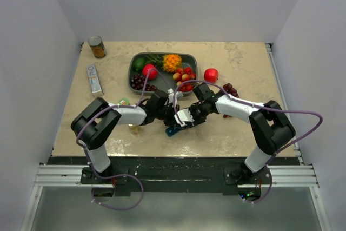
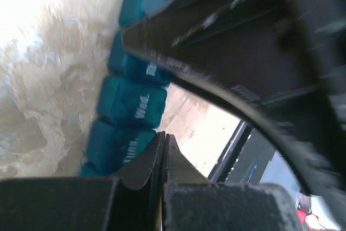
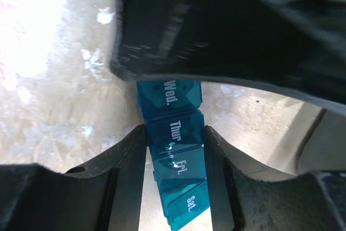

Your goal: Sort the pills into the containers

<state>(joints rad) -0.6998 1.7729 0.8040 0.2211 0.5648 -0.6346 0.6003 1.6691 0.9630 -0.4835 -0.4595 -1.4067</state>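
Teal pill organiser (image 1: 173,131) is lying on the desk (image 1: 243,63) near the front edge, about centre, right under the spot where both arms are meeting. Right tool (image 3: 174,158) is straddling it across its width at the Thur./Fri. lids, fingers (image 3: 132,171) pressing on both long sides, so it's gripping the strip. Wed. is showing just beyond the fingers, Sat. is sitting nearer the camera, and the lids in that view are looking shut. Left tool (image 2: 162,152) is fully closed, fingertips pressing together with nothing between them. It's hanging just beside the Wed. compartment, can't tell if it's touching; that view is coming through blurry. Dark grey fruit tray (image 1: 186,57) is sitting behind the tools, red apple (image 1: 211,74) just right of it, grapes (image 1: 231,89) lying beside the right arm, can (image 1: 97,46) standing at the far left corner
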